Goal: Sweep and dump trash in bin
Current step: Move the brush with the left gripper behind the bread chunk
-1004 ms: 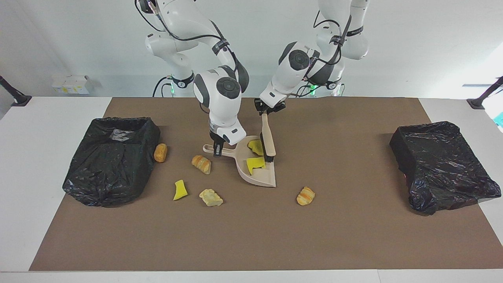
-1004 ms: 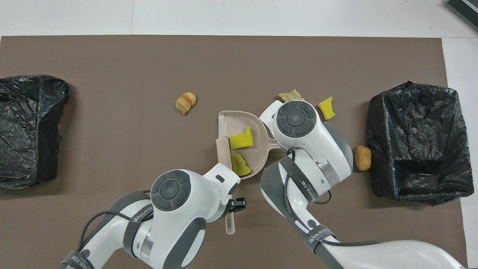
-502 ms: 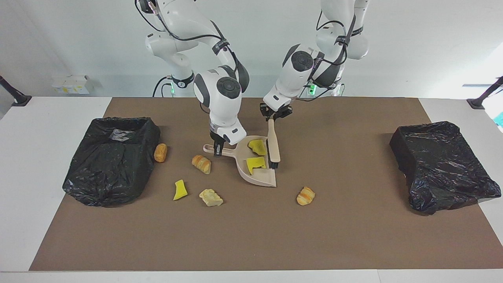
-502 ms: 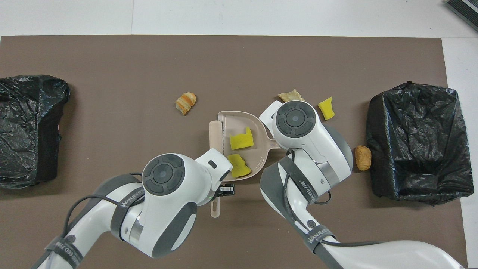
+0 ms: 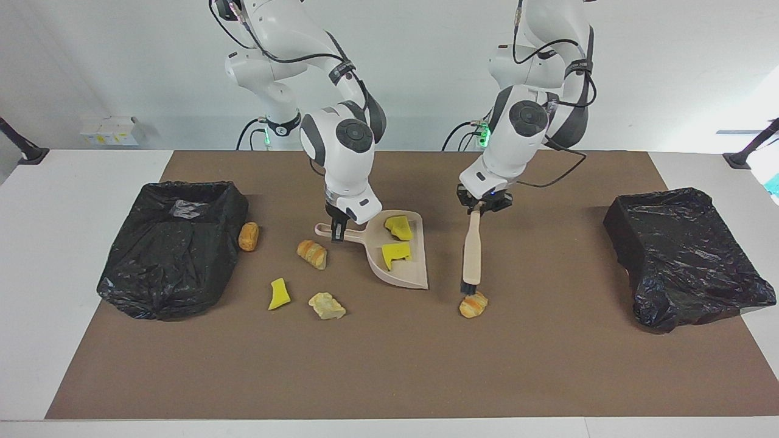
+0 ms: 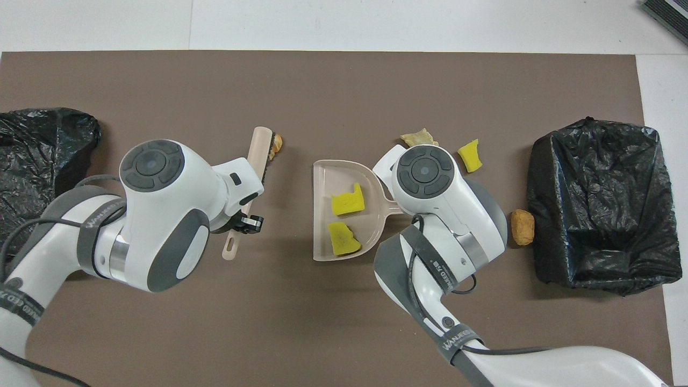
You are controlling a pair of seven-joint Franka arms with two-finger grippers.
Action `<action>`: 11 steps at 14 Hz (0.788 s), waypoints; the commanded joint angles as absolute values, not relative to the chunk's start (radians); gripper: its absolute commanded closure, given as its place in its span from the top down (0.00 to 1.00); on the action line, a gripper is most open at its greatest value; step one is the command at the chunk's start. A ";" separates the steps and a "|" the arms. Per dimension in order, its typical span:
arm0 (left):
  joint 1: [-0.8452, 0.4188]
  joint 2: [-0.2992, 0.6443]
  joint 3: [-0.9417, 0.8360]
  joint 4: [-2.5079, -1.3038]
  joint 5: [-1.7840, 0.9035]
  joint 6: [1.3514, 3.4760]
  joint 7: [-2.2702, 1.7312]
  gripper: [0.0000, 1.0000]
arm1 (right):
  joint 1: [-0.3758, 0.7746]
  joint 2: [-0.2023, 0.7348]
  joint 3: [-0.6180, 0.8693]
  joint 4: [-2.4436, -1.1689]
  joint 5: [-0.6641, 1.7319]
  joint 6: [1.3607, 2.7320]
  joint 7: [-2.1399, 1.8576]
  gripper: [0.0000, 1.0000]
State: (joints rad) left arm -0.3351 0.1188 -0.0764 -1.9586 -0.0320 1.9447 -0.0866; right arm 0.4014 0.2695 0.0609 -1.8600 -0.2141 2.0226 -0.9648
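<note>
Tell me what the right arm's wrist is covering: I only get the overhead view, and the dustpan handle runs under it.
Observer: The right gripper is shut on the dustpan by its handle.
Operator: Is any trash hidden under that arm?
Observer: Yes, a striped pastry lump lies on the mat beside the handle, toward the right arm's end.
Operator: Is the brush actually down at its lump?
Observer: The left gripper holds the brush steeply tilted, with its bristles above the other pastry lump.
</note>
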 commanded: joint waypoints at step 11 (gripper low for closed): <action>-0.202 0.353 -0.091 -1.741 0.239 2.005 0.274 0.00 | 0.400 0.265 0.069 -1.868 -0.212 2.029 -0.948 0.00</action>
